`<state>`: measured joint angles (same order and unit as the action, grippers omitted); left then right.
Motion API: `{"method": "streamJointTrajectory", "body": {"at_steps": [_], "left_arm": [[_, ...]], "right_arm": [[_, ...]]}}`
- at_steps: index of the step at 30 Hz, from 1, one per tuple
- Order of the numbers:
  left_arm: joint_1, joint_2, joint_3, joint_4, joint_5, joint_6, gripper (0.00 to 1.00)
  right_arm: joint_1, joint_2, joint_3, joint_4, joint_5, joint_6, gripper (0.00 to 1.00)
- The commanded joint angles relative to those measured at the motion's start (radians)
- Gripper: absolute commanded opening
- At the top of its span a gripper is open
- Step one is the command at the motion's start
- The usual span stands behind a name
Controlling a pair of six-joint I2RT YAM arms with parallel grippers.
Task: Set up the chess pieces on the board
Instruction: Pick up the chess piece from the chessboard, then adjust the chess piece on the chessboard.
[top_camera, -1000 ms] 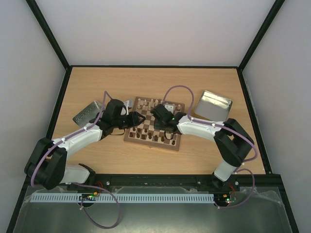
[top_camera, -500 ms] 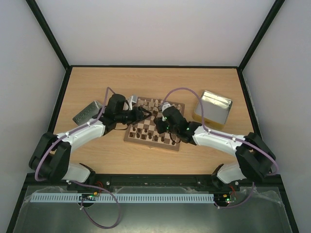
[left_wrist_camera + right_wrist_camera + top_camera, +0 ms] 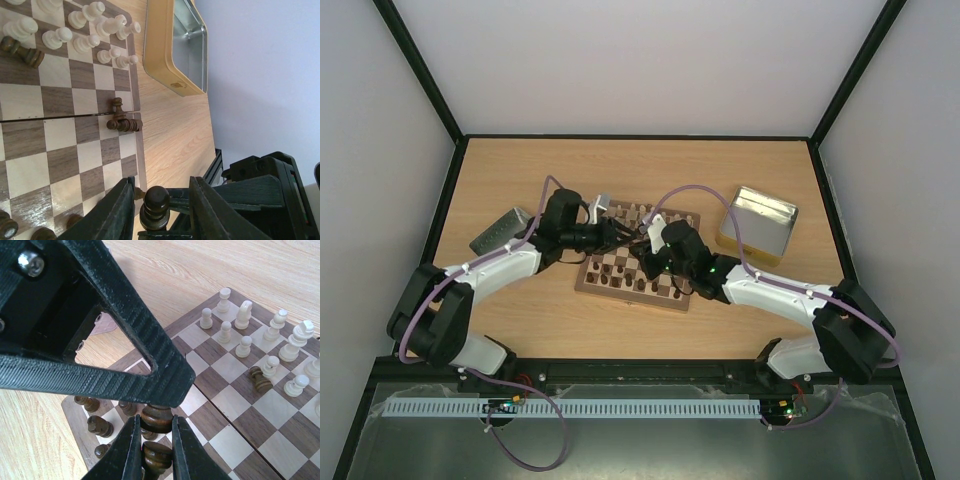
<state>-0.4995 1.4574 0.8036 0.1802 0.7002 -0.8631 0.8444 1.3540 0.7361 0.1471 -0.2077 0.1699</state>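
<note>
The board lies mid-table, with cream pieces along its far side and dark pieces along its near side. My right gripper is shut on a dark piece above the dark rows. My left gripper meets it over the board. Its jaws stand open on either side of that dark piece, with gaps on both sides. One left finger covers the piece's far end. Three dark pieces lie toppled on the board.
An open silver tin with a tan side stands right of the board. A dotted silver metal object lies left of it beside my left arm. Both arms reach over the board and their grippers touch or nearly touch.
My right gripper drew back toward the near side of the board, its elbow swinging down and right. My left gripper moved right over the board and met it.
</note>
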Motion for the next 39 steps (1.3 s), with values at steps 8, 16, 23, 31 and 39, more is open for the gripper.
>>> {"method": "streamJointTrajectory", "body": {"at_steps": [8, 16, 23, 31, 39], "left_arm": [[0.007, 0.02, 0.022, -0.027, 0.014, 0.044, 0.08], [0.007, -0.054, 0.069, -0.124, -0.219, 0.139, 0.02], [0.007, -0.071, 0.105, -0.19, -0.323, 0.205, 0.02], [-0.123, -0.058, 0.106, -0.214, -0.466, 0.35, 0.03], [-0.309, -0.018, 0.09, -0.199, -0.663, 0.44, 0.05]], "right_arm": [[-0.004, -0.035, -0.011, 0.036, 0.008, -0.02, 0.04], [-0.026, 0.004, 0.05, -0.109, 0.223, -0.015, 0.04], [-0.045, 0.0, 0.079, -0.121, 0.178, 0.037, 0.06], [-0.066, 0.031, 0.121, -0.177, 0.212, 0.239, 0.06], [-0.115, -0.013, 0.073, -0.246, 0.318, 0.577, 0.08]]}}
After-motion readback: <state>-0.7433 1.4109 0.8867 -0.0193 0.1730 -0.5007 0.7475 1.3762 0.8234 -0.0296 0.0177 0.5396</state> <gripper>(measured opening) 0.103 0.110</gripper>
